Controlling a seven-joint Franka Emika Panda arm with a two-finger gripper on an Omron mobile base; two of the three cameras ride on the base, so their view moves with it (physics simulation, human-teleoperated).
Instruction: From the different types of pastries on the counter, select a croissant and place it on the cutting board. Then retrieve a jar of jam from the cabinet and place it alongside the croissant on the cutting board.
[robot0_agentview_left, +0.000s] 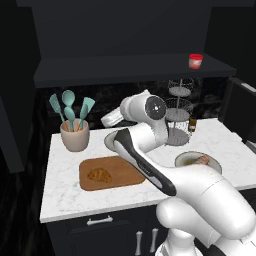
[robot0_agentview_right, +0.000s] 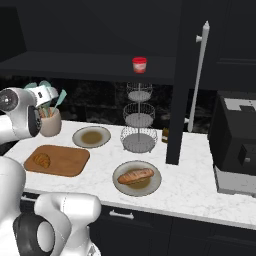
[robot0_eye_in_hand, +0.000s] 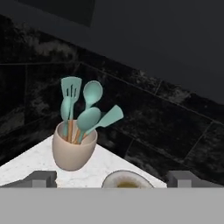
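The golden croissant (robot0_agentview_left: 99, 175) (robot0_agentview_right: 42, 160) lies on the left part of the brown cutting board (robot0_agentview_left: 122, 172) (robot0_agentview_right: 65, 161), on the white counter (robot0_agentview_left: 65, 192). On the dark cabinet's shelf ledge (robot0_agentview_left: 125, 67) stands the red-lidded jar of jam (robot0_agentview_left: 195, 61) (robot0_agentview_right: 139, 64). The other pastry, a reddish-brown bun (robot0_agentview_right: 135, 175) (robot0_agentview_left: 203, 160), rests on a plate (robot0_agentview_right: 150, 187). My gripper (robot0_eye_in_hand: 113, 179) is open and holds nothing, its fingertips (robot0_eye_in_hand: 41, 178) spread wide. It hangs above the counter behind the board and faces the utensil crock.
A beige crock of teal utensils (robot0_agentview_left: 75, 136) (robot0_eye_in_hand: 73, 151) stands at the back left. A second plate (robot0_agentview_right: 91, 136) lies behind the board. A tiered wire stand (robot0_agentview_right: 138, 120) and a small dark bottle (robot0_agentview_left: 192, 124) stand below the jar. A tall dark panel (robot0_agentview_right: 177, 100) and an appliance (robot0_agentview_right: 235, 145) are on the right.
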